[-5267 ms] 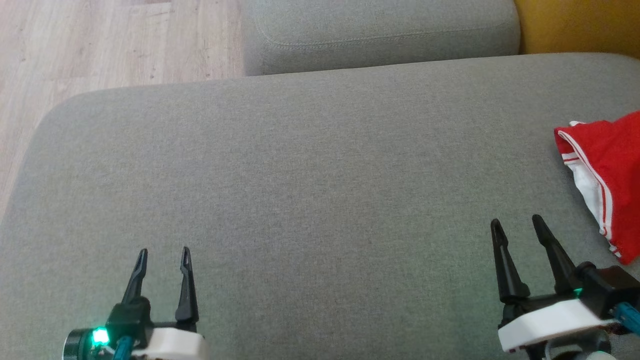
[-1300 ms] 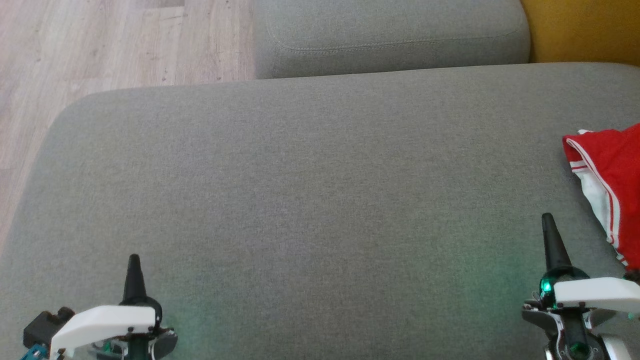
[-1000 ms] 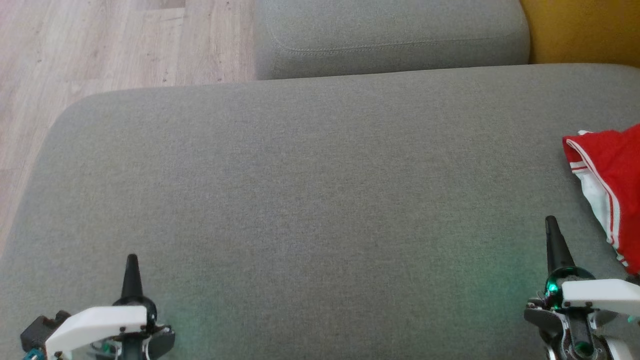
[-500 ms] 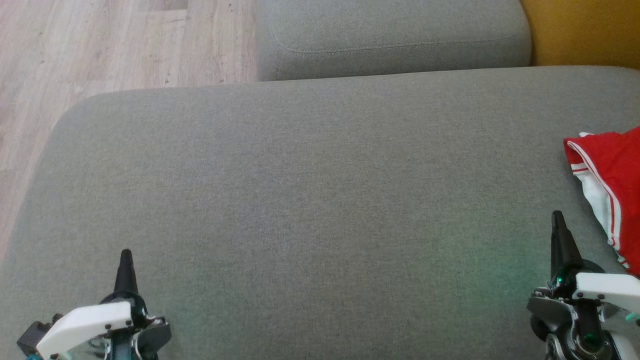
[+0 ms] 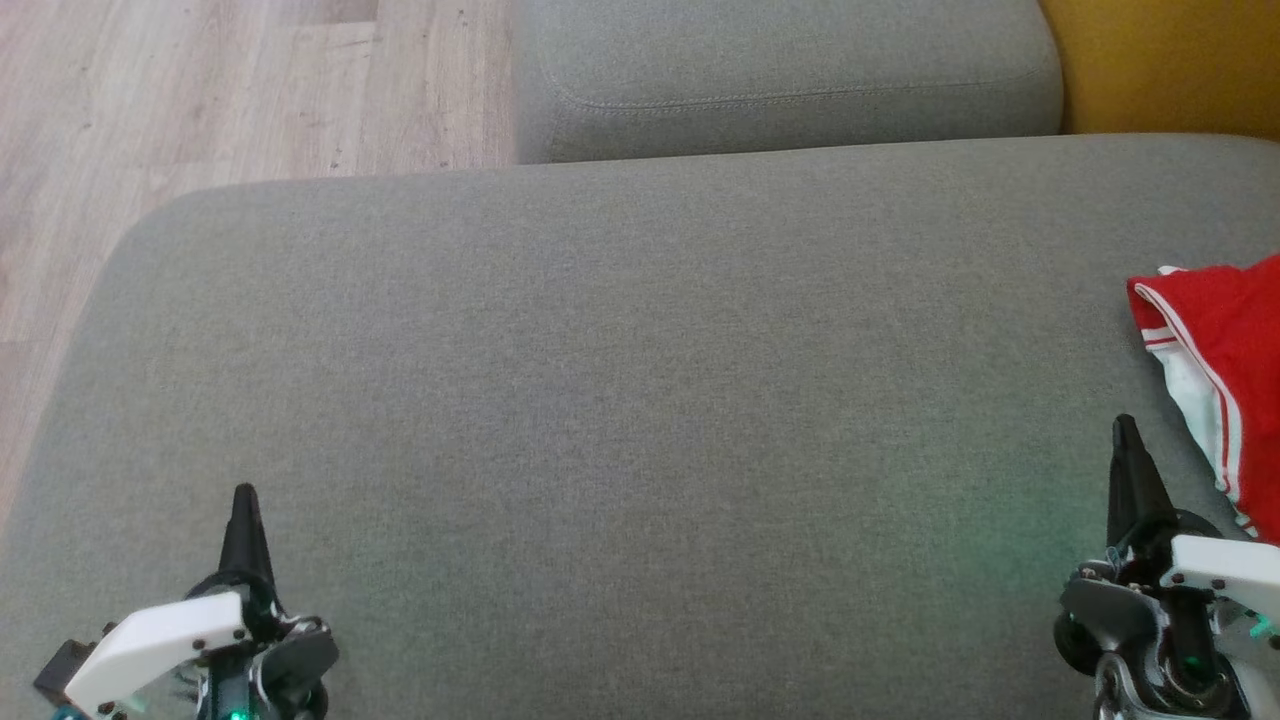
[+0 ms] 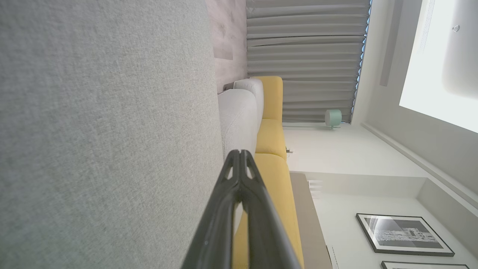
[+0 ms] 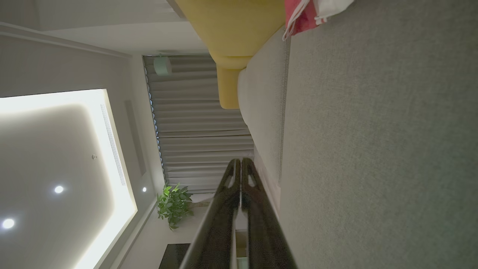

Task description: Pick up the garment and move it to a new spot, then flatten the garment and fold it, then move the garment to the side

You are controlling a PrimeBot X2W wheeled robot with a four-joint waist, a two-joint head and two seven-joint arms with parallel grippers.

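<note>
Broad grey seat cushion [image 5: 640,380] across most of the head view, second grey cushion [image 5: 780,70] along the top edge. Pale wooden floor [image 5: 200,90] at upper left, yellow upholstery [image 5: 1160,60] at upper right. Left wrist view: pleated curtains [image 6: 306,56] at top, mint-green lamp [image 6: 333,118] right of centre, framed picture [image 6: 403,234] at lower right. Right wrist view: leafy plant [image 7: 173,205] at lower left.

One garment [image 5: 1225,350], two cushions [image 5: 620,380] [image 5: 780,70], two jaw pairs

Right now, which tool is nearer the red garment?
Right. The right tool is close beside the garment, just to its left; the left tool is far off across the sofa cushion.
</note>
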